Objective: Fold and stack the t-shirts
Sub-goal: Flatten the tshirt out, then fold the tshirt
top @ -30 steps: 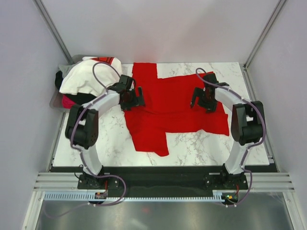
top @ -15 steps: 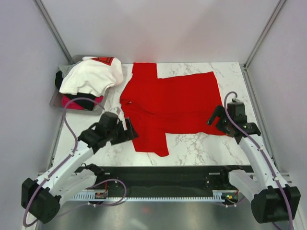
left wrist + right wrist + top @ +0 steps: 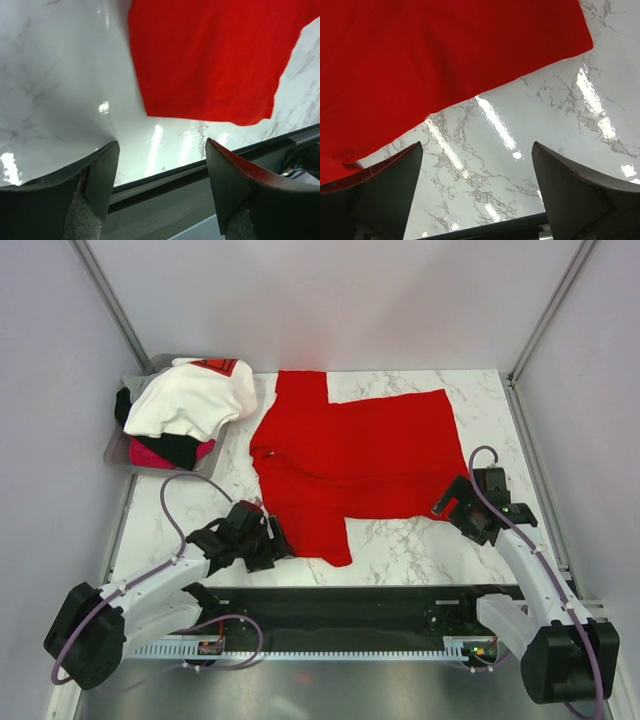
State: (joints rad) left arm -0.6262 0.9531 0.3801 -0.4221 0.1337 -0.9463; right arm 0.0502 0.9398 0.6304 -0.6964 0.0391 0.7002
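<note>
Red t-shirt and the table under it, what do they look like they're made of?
The red t-shirt looks like soft, matte knit cloth, probably cotton: it lies limp with creases and no shine. The table has a glossy white surface with grey veins and bright reflections. It could be marble or a marble-print laminate; the look leaves that open.

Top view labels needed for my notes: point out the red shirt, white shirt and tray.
red shirt [image 3: 360, 455], top view, middle of its spread body.
white shirt [image 3: 190, 400], top view, bunched middle, on top of the pile.
tray [image 3: 122, 463], top view, near-left rim.
</note>
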